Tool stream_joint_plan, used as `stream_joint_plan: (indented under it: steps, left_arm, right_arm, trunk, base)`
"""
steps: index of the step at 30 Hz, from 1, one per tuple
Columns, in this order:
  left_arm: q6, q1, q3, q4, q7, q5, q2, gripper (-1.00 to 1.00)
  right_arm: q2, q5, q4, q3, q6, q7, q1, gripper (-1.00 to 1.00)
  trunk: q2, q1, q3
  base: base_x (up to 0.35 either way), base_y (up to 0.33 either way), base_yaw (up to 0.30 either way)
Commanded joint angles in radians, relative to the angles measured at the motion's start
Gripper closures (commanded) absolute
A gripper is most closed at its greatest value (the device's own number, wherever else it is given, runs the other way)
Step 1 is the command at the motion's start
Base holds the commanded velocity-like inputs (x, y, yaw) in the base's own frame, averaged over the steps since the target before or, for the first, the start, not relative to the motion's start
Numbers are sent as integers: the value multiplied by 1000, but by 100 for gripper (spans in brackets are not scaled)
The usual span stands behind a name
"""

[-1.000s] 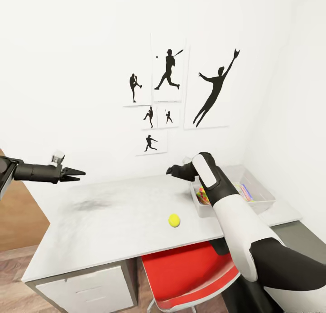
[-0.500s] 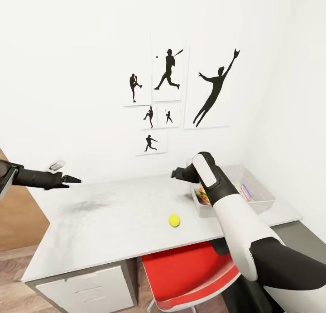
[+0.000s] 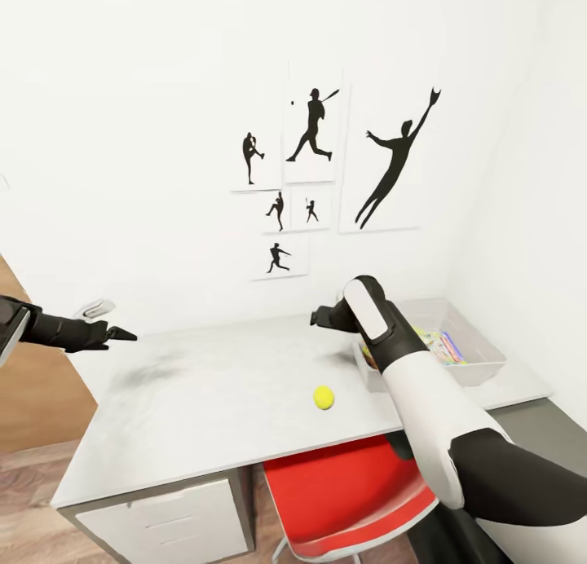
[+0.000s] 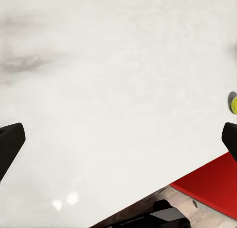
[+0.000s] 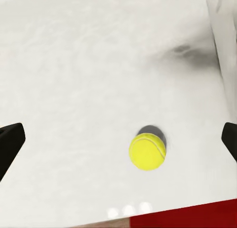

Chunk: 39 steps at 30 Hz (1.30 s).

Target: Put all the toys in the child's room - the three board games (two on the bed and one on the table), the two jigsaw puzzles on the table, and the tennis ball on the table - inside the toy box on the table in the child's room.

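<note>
My right claw (image 5: 118, 139) hangs spread wide above the tennis ball (image 3: 324, 397), which sits near the table's (image 3: 204, 401) front edge, bare white top all round; my left claw (image 4: 118, 139) gapes over the left end; the toy box (image 3: 481, 360) occupies the right end.

tennis ball (image 3: 324, 397) on table (image 3: 204, 401), toy box (image 3: 481, 360) at right end

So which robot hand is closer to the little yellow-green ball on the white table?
The right gripper. It hangs above the table just behind the small yellow-green tennis ball. The left gripper is far off over the table's left end.
</note>
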Motion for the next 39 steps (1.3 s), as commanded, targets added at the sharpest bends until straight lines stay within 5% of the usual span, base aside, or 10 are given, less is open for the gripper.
stream_joint_plan:
  steps: [1, 26, 39]
  left_arm:
    - [2, -1, -2, 1, -9, -9, 1, -100]
    - [-4, 1, -4, 3, 10, -10, 1, -100]
    - [-4, 1, -5, 4, 11, -10, 1, -100]
  right_arm:
    - [0, -9, -1, 9, 2, -10, -1, -100]
    - [0, -10, 69, 28, -3, -16, -1, -100]
    - [0, -10, 82, 23, 0, -16, -1, -100]
  trunk:
    - [-2, 1, -2]
    - [-2, 1, -10]
    - [-2, 1, -15]
  base:
    - [0, 21, 117]
    - [-41, 28, 258]
    - [-1, 0, -89]
